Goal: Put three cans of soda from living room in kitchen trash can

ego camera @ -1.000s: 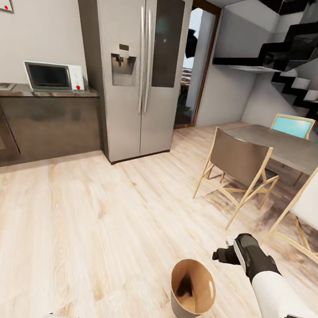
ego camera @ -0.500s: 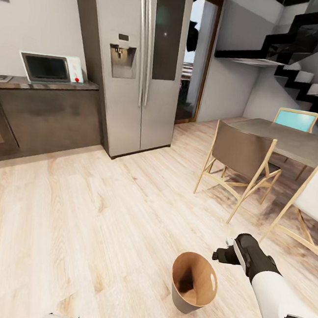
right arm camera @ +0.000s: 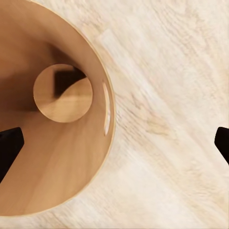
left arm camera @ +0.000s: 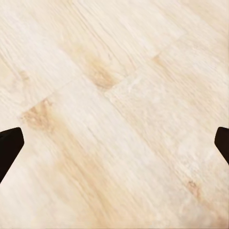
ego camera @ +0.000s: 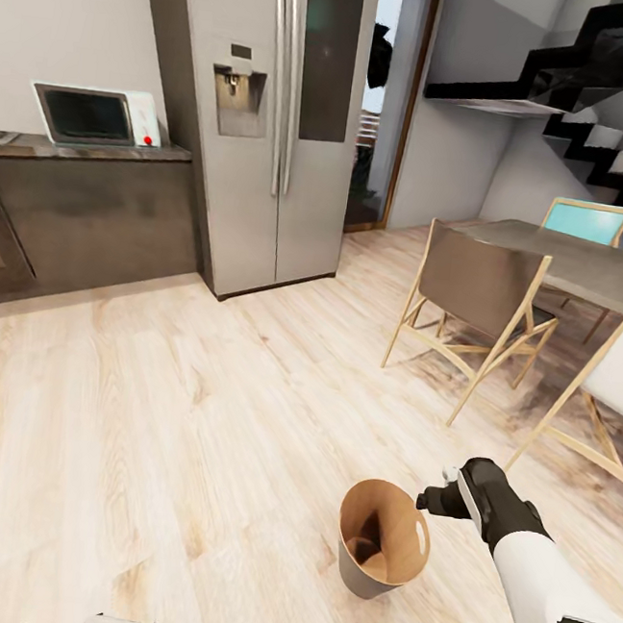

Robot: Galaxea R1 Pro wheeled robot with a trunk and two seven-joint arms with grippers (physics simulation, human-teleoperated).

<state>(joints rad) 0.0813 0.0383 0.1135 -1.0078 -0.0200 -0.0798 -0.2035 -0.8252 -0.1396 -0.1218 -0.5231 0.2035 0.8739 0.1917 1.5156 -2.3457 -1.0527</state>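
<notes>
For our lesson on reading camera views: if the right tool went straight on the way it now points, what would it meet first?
The right tool points down, open and empty, straddling the rim of the trash can. Going straight on, it would probably meet that rim or the wood floor just beside it; depth is unclear.

We find no readable text, labels, brands or numbers. The microwave (ego camera: 90, 116) front carries a red dot but no legible marking; the fridge (ego camera: 266, 113) dispenser panel is blank to us.
</notes>
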